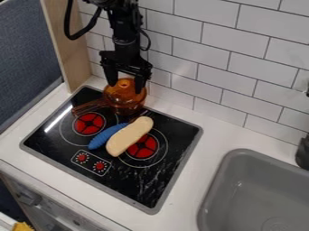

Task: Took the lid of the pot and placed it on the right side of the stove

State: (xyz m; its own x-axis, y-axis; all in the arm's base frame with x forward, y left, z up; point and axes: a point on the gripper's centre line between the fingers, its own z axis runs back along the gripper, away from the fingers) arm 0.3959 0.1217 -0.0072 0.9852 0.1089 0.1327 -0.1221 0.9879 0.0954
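Gripper [125,88], black, fingers apart astride the knob of one amber lid [124,93], seated on pot [128,107] at stove's [181,178] back edge, near tiled wall [184,72]; pale oblong item [129,136] just in front.

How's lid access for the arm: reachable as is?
Likely yes. The claw is down at the lid, open, jaws on either side of the knob, nothing visible blocking it. The beige thing and blue thing lie in front, seemingly clear of it.

White brick-tiled wall [215,40], pale wood panel [71,49] beside it
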